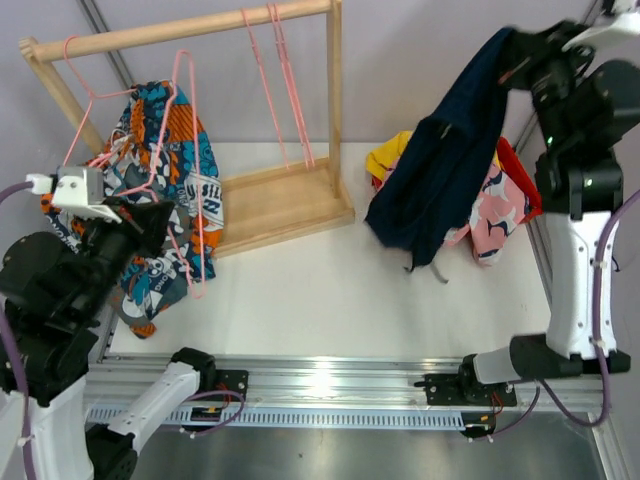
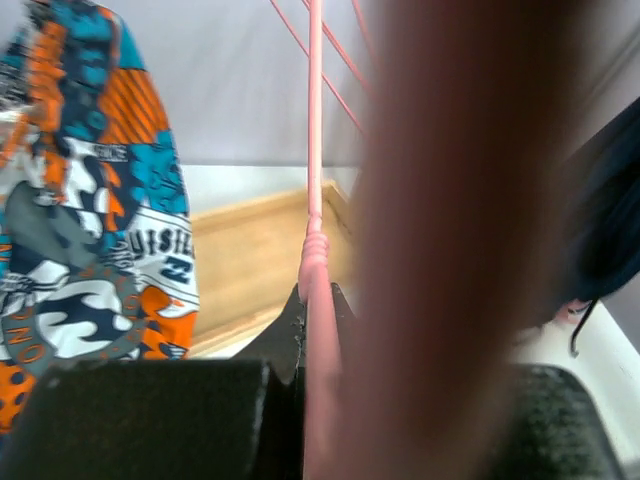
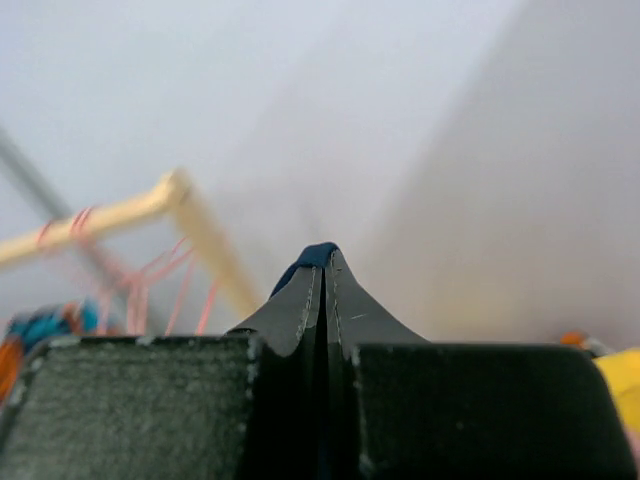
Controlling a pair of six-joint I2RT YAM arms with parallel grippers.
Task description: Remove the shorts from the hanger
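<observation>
Left gripper [image 2: 317, 296]: its jaws are shut tight on the thin wire of a pink hanger [image 2: 315, 130], near the left edge of the bench [image 1: 320, 290].
Right gripper [image 3: 322, 268]: its jaws are shut tight on a fold of the navy shorts [image 1: 440, 170], held up high over the far right corner.
Navy shorts: they hang down long and loose from that 1 pinch. No hanger shows on them.
Blue-orange-white shorts [image 1: 165, 150]: these hang on the pink hanger at the left edge, so they are not off yet.
Pile: yellow shorts [image 1: 385, 155] and pink patterned shorts [image 1: 495, 210] lie by the right edge, under the navy pair.
Wooden rack [image 1: 280, 205]: it stands at the far left, with empty hangers [image 1: 285, 90] on its bar.
How the cloth handles: I think it is light, soft and floppy. It bends anywhere and will not break. It may snag on the wire.
Where to hold: I would pinch a thick fold near the waist of the blue-orange-white shorts, then pull it away from the hanger.
</observation>
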